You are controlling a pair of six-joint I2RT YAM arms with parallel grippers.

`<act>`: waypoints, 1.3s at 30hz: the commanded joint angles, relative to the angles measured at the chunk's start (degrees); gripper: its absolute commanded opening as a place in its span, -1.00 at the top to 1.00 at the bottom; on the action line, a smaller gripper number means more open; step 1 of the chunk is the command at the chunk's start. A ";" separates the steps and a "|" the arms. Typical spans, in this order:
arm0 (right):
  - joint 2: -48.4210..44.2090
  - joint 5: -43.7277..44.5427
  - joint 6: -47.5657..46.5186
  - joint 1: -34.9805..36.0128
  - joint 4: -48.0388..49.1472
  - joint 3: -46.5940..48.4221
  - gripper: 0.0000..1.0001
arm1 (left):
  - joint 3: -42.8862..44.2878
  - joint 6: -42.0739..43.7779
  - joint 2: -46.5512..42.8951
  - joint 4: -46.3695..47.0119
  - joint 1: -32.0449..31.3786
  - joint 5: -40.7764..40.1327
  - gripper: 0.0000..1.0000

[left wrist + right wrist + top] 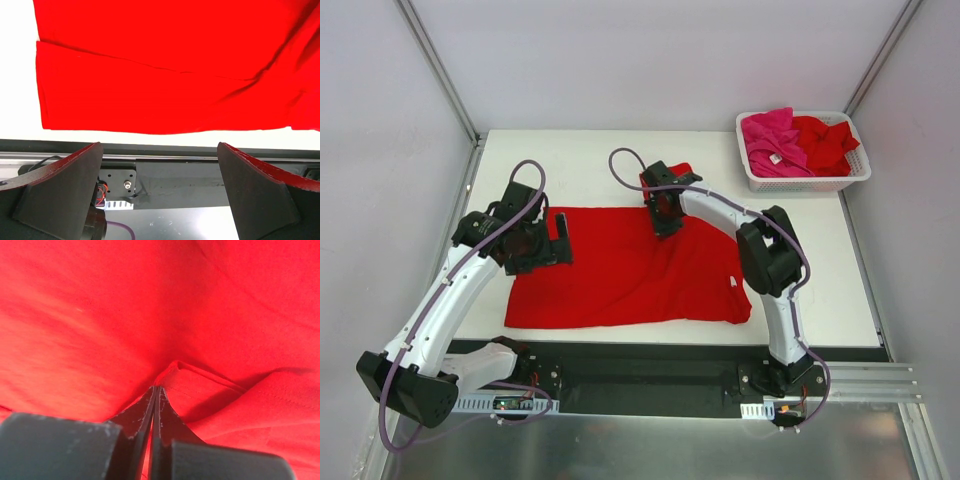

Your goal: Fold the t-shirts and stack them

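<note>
Red t-shirt (620,275) lay fold-ready: right end effector (156,389) clamped, seemingly on its far edge; left end effector (160,146) gaped. Next: tug it and let go.

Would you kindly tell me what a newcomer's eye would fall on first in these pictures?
The big red t-shirt spread flat on the white table between the two arms stands out first. The right gripper is pinched shut on a fold near its far edge, while the left gripper hangs open at its left side. In the far right corner, a white basket holds a pink shirt and another red shirt.
</note>
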 commanded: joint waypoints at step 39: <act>-18.69 7.62 6.05 1.27 -10.92 -10.42 -0.93 | 0.50 4.20 3.06 0.26 0.32 4.16 -0.99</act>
